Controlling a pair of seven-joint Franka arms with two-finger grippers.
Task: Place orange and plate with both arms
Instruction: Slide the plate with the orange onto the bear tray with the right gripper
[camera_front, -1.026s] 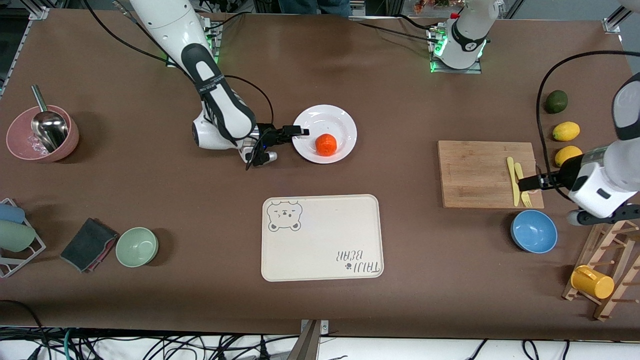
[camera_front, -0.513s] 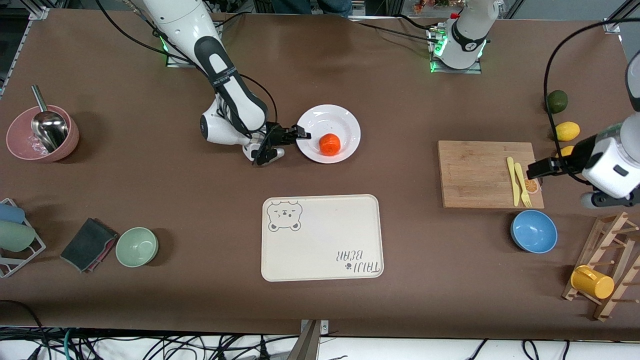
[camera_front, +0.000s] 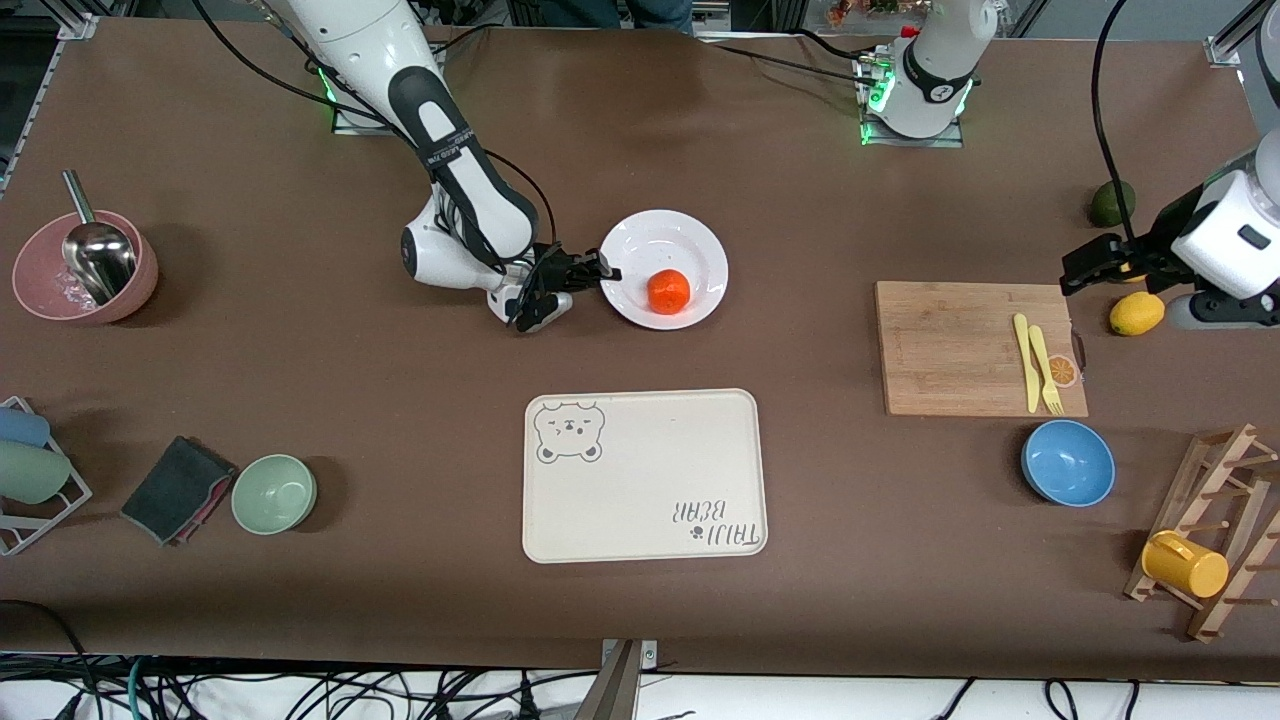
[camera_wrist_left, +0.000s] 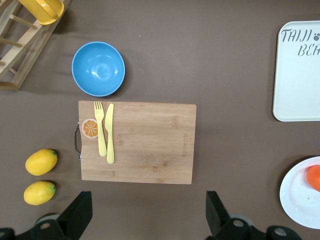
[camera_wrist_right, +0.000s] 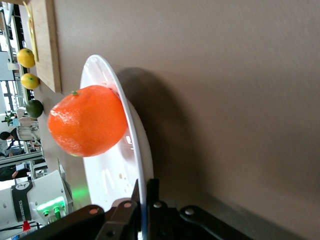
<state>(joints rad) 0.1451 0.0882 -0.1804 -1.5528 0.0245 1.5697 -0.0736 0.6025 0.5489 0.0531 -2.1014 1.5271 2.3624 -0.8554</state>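
The white plate (camera_front: 660, 235) lies at the table's middle, nearer the robots' bases than the cream tray. The orange (camera_front: 668, 291) sits in it, on the part nearest the front camera. My right gripper (camera_front: 605, 270) is shut on the plate's rim at the edge toward the right arm's end. In the right wrist view its fingertips (camera_wrist_right: 145, 192) pinch the thin rim of the plate (camera_wrist_right: 136, 150), with the orange (camera_wrist_right: 87, 120) just past them. My left gripper (camera_front: 1085, 265) hangs open and holds nothing, up over the table by the cutting board's corner. Its wrist view shows the left gripper (camera_wrist_left: 148, 215) spread wide.
A cream bear-print tray (camera_front: 640, 475) lies nearer the front camera than the plate. A cutting board (camera_front: 960, 345) with a yellow knife and fork, a blue bowl (camera_front: 1067, 462), a lemon (camera_front: 1136, 313), a lime (camera_front: 1110, 203) and a mug rack (camera_front: 1215, 530) fill the left arm's end. A green bowl (camera_front: 274, 492) and a pink bowl (camera_front: 85, 265) stand at the right arm's end.
My right gripper has shut on the plate's rim, and plate and orange have shifted slightly toward the left arm's end. My left gripper has drawn back from the cutting board, still open.
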